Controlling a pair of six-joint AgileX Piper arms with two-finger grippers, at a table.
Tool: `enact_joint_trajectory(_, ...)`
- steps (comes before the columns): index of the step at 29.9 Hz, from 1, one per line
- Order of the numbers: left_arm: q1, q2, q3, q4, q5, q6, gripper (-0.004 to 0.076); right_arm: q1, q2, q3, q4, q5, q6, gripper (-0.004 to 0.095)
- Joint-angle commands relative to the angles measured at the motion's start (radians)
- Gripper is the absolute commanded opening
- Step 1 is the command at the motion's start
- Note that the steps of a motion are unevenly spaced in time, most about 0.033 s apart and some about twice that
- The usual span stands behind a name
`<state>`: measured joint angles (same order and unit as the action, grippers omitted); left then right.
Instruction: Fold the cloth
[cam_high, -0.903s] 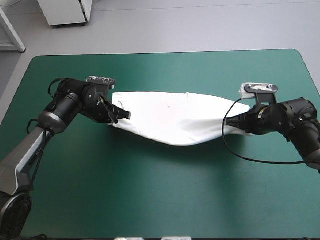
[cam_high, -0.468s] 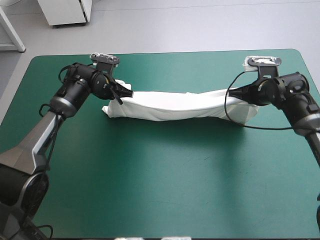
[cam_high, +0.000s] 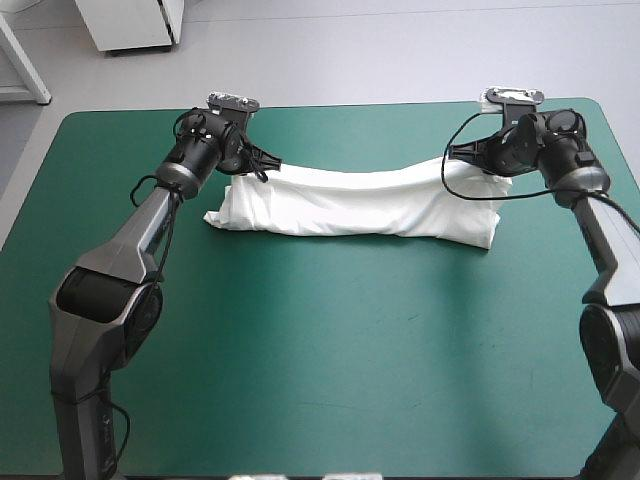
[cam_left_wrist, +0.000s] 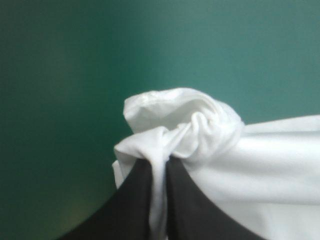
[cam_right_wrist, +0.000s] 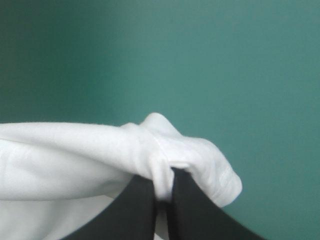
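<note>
T-shirt (cam_high: 350, 205): long folded band lying across far half of surface (cam_high: 320, 350). Left claw (cam_high: 262, 168) all but closed, pinching bunched cloth at one end. Right claw (cam_high: 468, 160) likewise clamped on other end.

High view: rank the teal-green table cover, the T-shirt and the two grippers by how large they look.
1. The teal-green table cover, by far the largest.
2. The T-shirt, a long white band.
3. The left gripper and the right gripper: they look alike in size, so they are not ranked.
</note>
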<state>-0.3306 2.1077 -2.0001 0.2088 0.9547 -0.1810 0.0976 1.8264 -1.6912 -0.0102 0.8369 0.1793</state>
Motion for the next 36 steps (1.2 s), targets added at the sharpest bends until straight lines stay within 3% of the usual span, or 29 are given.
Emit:
enact_joint_trajectory(1,0.015,0.004,-0.088,-0.013,-0.035,-0.010,-0.0009,-0.015,0.022,-0.068,0.010,-0.038,-0.015,-0.0013)
enact_joint_trajectory(13,0.030,0.113,-0.114,-0.037,-0.061,-0.010,-0.0009,-0.015,0.136,-0.078,0.044,-0.042,-0.042,-0.0012)
enact_joint_trajectory(16,0.030,0.108,-0.114,-0.041,-0.061,-0.010,0.0004,-0.015,0.136,-0.095,0.083,-0.014,-0.051,0.0042)
enact_joint_trajectory(19,0.030,0.096,-0.114,-0.072,-0.048,0.030,0.0112,-0.015,0.136,-0.126,0.107,0.020,-0.085,0.0218)
enact_joint_trajectory(23,0.030,0.060,-0.116,-0.086,0.009,0.050,0.0350,-0.015,0.134,-0.202,0.118,0.123,-0.108,0.0520)
enact_joint_trajectory(25,0.030,0.039,-0.130,-0.086,0.064,0.050,0.0449,-0.015,0.125,-0.233,0.106,0.175,-0.108,0.0574)
enact_joint_trajectory(27,0.030,0.020,-0.141,-0.086,0.089,0.050,0.0477,-0.015,0.106,-0.254,0.082,0.206,-0.108,0.0553)
enact_joint_trajectory(34,0.030,-0.073,-0.143,-0.133,0.108,0.069,0.0467,-0.015,0.018,-0.265,0.027,0.283,-0.108,0.0469)
enact_joint_trajectory(36,0.025,-0.090,-0.143,-0.189,0.126,0.111,0.0381,-0.015,-0.004,-0.263,0.027,0.308,-0.108,0.0469)
